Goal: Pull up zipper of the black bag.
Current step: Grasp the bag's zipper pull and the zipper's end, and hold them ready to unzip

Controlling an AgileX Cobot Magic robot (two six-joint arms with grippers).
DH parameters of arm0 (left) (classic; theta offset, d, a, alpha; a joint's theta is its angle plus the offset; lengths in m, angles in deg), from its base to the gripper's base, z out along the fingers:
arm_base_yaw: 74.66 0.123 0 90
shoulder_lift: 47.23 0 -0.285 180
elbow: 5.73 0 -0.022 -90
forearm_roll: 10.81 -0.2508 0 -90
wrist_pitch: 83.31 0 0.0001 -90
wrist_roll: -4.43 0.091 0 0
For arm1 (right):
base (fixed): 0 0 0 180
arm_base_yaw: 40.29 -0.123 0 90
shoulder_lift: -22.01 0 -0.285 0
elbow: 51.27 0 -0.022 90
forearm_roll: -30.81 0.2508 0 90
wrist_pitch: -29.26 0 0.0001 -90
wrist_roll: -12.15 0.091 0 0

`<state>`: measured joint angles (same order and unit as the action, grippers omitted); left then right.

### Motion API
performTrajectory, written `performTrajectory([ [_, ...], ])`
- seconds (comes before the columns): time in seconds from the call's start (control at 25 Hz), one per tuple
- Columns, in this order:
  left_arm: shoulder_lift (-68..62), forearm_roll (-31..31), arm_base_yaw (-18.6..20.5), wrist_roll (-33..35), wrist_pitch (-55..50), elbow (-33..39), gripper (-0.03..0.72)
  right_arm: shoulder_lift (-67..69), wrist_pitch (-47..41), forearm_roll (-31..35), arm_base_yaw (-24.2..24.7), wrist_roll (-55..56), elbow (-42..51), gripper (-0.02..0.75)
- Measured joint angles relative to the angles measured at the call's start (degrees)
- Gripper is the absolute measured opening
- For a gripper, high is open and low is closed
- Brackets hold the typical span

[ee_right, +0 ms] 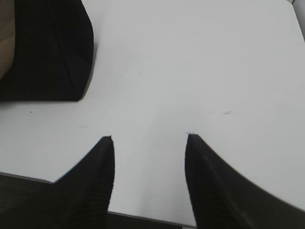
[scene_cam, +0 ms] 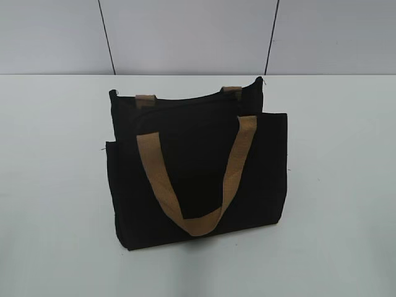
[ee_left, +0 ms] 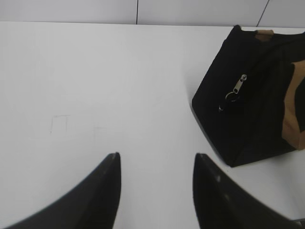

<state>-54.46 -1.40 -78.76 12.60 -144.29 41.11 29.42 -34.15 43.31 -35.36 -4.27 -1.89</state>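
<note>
The black bag (scene_cam: 198, 167) stands upright in the middle of the white table, its front tan handle (scene_cam: 192, 179) hanging down over the front pocket. In the left wrist view the bag's end (ee_left: 248, 100) shows at the right, with the zipper's silver pull and ring (ee_left: 237, 89) hanging on it. My left gripper (ee_left: 157, 155) is open and empty over bare table, left of and nearer than the bag. My right gripper (ee_right: 149, 137) is open and empty near the table's front edge, with the bag's corner (ee_right: 52, 52) at its upper left. Neither gripper shows in the exterior view.
The white table (scene_cam: 55, 185) extends on both sides of the bag. Its front edge (ee_right: 143, 217) lies just under my right gripper. A grey panelled wall (scene_cam: 185, 34) stands behind the table.
</note>
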Motion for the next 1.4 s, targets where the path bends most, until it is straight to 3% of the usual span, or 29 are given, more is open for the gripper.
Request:
performTrajectory([
  [0.6,-1.4,-0.09,0.0,-0.13,0.17,0.0,0.365,0.0,0.23,0.0,0.0,1.78,0.0,0.38],
  [0.76,-8.83,-0.09,0.0,-0.08,2.05,-0.69,0.365,3.69,0.81,0.0,0.0,3.82,-0.58,0.38],
  [1.04,-29.18,1.61,0.0,7.01,15.25,-1.79,0.365,17.61,6.4,1.21,-0.93,3.25,-7.45,0.38],
  [1.16,-39.91,9.52,0.0,17.08,21.3,-1.79,0.364,23.56,6.58,1.33,-2.13,2.3,-9.82,0.38],
  [1.4,-59.44,34.56,0.0,58.71,25.06,-2.02,0.365,34.09,6.65,1.8,-3.94,-1.89,-15.25,0.38],
])
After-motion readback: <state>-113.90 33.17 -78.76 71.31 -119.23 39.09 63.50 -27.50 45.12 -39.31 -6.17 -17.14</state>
